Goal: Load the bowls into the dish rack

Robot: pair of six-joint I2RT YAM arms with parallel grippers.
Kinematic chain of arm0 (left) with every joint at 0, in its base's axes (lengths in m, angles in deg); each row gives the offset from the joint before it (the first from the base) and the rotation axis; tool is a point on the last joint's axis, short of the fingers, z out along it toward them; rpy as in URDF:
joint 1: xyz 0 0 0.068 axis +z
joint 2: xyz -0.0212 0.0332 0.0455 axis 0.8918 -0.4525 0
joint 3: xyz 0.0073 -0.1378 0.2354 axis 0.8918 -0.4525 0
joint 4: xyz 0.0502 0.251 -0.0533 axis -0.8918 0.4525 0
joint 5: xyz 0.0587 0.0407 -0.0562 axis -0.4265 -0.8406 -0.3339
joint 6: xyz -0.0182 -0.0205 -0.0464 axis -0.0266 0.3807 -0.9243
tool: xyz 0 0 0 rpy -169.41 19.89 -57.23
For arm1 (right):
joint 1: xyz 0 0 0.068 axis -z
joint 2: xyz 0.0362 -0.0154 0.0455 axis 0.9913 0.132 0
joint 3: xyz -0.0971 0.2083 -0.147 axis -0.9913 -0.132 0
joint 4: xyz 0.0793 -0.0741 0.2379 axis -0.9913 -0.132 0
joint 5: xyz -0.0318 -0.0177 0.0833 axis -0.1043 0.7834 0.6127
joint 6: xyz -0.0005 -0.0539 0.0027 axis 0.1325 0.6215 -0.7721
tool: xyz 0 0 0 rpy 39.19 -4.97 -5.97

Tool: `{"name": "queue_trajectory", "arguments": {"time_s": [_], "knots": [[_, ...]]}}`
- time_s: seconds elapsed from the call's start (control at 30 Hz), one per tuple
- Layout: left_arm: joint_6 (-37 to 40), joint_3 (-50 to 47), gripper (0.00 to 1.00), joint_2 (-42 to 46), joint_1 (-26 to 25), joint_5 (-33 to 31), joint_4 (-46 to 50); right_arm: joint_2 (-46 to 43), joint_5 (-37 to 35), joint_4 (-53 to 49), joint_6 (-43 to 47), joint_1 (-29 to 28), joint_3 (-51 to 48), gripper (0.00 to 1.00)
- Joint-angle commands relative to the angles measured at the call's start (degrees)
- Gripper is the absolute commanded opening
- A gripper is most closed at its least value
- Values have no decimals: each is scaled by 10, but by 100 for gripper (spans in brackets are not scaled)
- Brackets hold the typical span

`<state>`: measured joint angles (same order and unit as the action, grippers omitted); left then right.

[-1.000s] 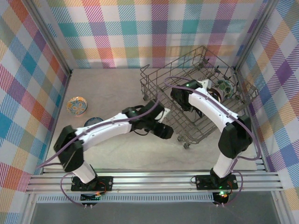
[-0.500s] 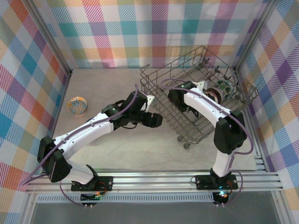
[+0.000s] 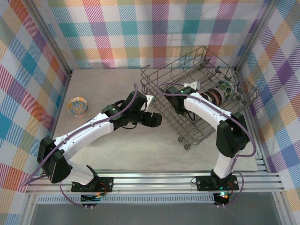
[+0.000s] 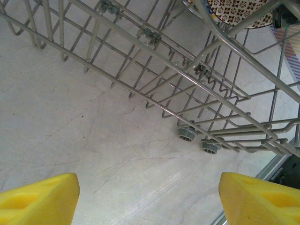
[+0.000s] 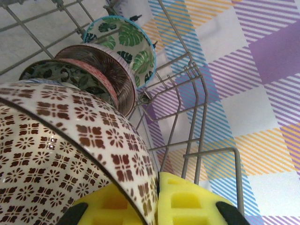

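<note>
Setting: being closed in by plaid walls (image 3: pixel 140 28) on three sides, with a pale marbled table (image 3: pixel 108 89) lying underneath.
Dish rack (image 3: pixel 150 84): sitting on the table at the far right, close to the right wall and turned at an angle; resting on small grey wheels (image 4: pixel 187 132) at its near corner.
Left gripper (image 4: pixel 150 187): hovering over bare table just beside the rack's near left side; spreading its yellow fingers (image 4: pixel 42 197) wide apart and gripping nothing.
Right gripper (image 5: pixel 157 197): reaching inside the rack; clenching on the rim of the lattice bowl (image 5: pixel 61 154), with one yellow finger lying inside the rim and the other outside.
Lattice bowl: being held on edge within the rack, just in front of the row of other bowls; not possible to tell whether it is touching the wires beneath.
Row of bowls: standing on edge, packed close together toward the rack's far right end; white bowl with blue patterning coming first, dark floral bowl (image 5: pixel 61 75) after it, pink striped bowl (image 5: pixel 101 65) next, leaf bowl (image 5: pixel 126 42) last, nearest the rack's end wall.
Orange bowl (image 3: pixel 77 106): sitting upright on the table at the far left, near the left wall, well apart from the rack and both grippers.
</note>
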<state>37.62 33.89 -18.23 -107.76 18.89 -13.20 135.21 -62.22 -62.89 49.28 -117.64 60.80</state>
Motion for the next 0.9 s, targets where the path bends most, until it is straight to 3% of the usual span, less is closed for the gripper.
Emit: {"name": "queue_trajectory", "arguments": {"time_s": [0.0, 0.4, 0.67, 0.73, 0.87], "knots": [[-4, -4, 79, 12, 7, -7, -8, 9, -10, 38, 19, -8, -3, 0], [-5, -3, 79, 5, 10, -4, -13, 16, -14, 36, 12, -30, -21, 2], [-6, -3, 79, 0, 10, 3, -17, 25, -46, -47, -60, -48, -19, 6], [-8, -3, 79, 0, 10, 4, -18, 36, -73, -98, -111, -55, -15, 7], [-11, -3, 79, -2, 10, 10, -23, 102, -104, -347, -349, -54, 38, 8]]}}
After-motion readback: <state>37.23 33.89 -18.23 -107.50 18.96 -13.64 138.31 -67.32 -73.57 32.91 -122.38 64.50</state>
